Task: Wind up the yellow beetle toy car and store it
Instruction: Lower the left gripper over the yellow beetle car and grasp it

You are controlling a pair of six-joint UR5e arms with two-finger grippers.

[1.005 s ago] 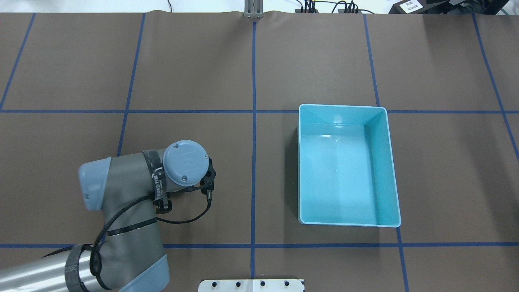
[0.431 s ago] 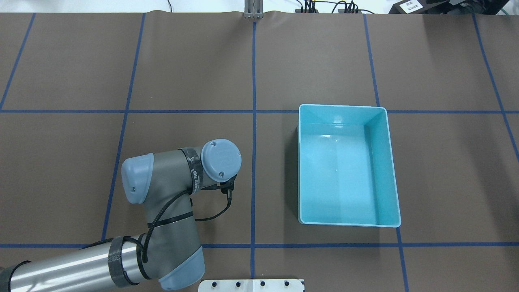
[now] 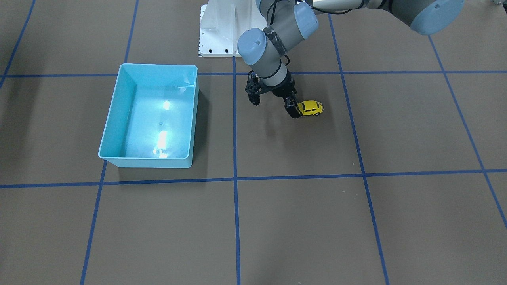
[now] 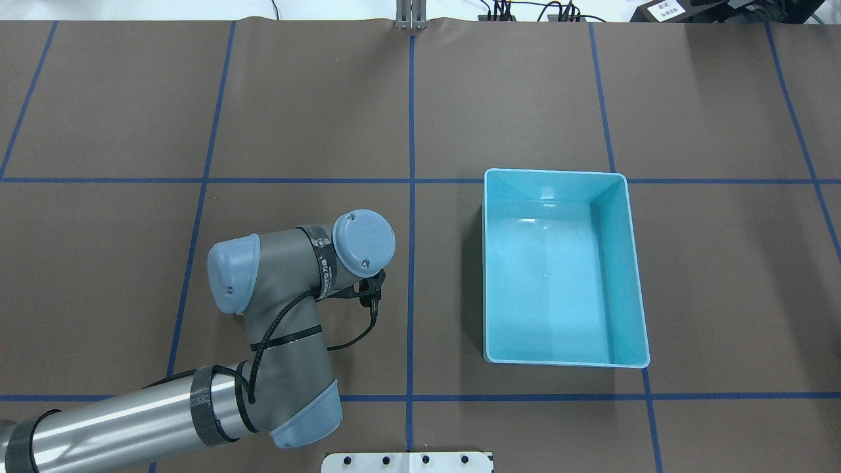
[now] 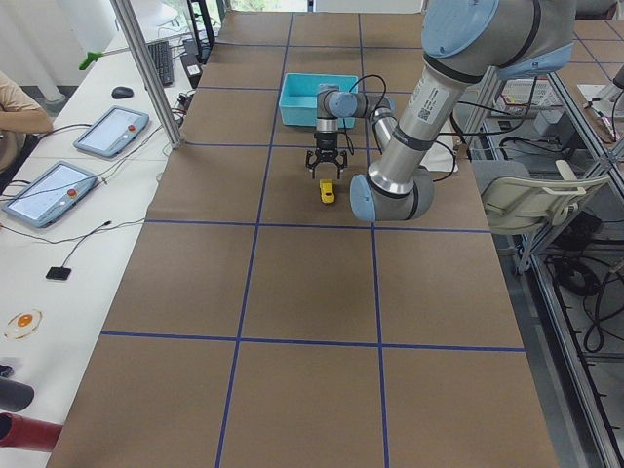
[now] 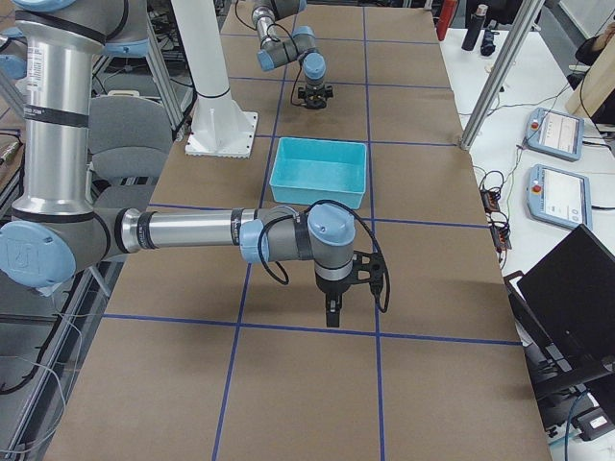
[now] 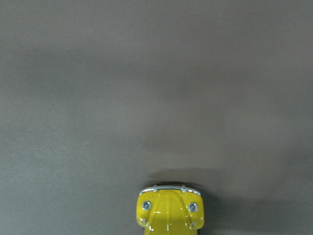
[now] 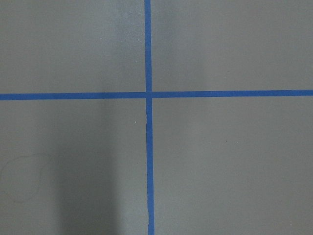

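The yellow beetle toy car (image 3: 310, 107) stands on the brown table. My left gripper (image 3: 273, 104) hangs just above the table with its jaws spread wide and nothing between them. The car sits outside the jaws, just beyond the fingertips and centred in front of them. In the left wrist view only the car's front (image 7: 168, 211) shows, at the bottom edge. In the overhead view the left arm (image 4: 295, 276) hides the car. The light-blue bin (image 4: 555, 173) is empty. My right gripper (image 6: 332, 309) shows only in the exterior right view; I cannot tell its state.
The bin (image 3: 158, 65) lies about one grid square from the left gripper, across a blue tape line (image 3: 234, 118). The robot's white base (image 3: 222, 27) is behind the gripper. The right wrist view shows a blue tape cross (image 8: 148, 94) on bare table.
In the overhead view my left arm has swung to the right, toward the centre tape line and the bin. The bin has not moved.
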